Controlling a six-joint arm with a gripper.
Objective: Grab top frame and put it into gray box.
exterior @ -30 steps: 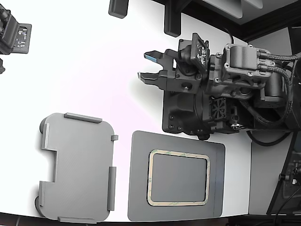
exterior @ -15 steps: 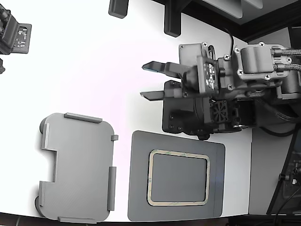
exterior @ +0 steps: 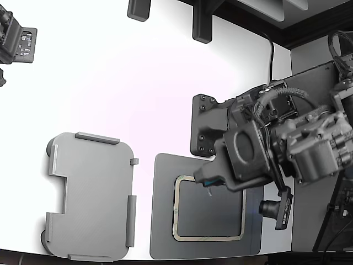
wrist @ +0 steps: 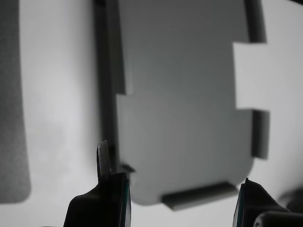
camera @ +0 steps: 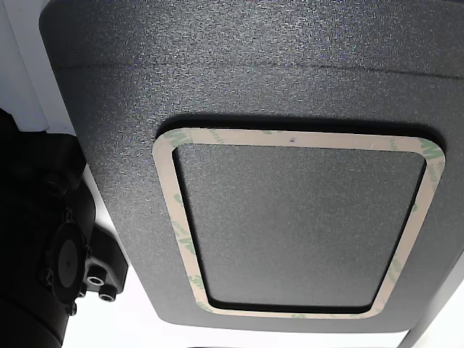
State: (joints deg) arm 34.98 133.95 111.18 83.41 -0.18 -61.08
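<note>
The top frame (exterior: 176,216) is a thin pale tan ring with greenish patches, lying flat on a dark gray pad (exterior: 163,226) near the front of the exterior view. The other view shows the top frame (camera: 290,138) whole on the dark pad (camera: 254,65). My gripper (exterior: 207,184) hovers over the ring's far corner on the exterior view's left, and the arm covers the ring's far right part. In the wrist view the gripper (wrist: 182,208) is open with nothing between its fingers. The gray box (exterior: 91,196) sits empty to the pad's left, and the gray box (wrist: 184,104) fills the wrist view.
A black mount plate (exterior: 205,130) stands just behind the pad. Two black blocks (exterior: 201,25) sit at the far table edge, and a dark device (exterior: 16,41) at the far left. The white table (exterior: 110,83) ends to the right of the pad.
The arm swung from behind the pad down over it, and the gripper turned and dropped to the frame's far left corner. It stayed open. Frame and box have not moved.
</note>
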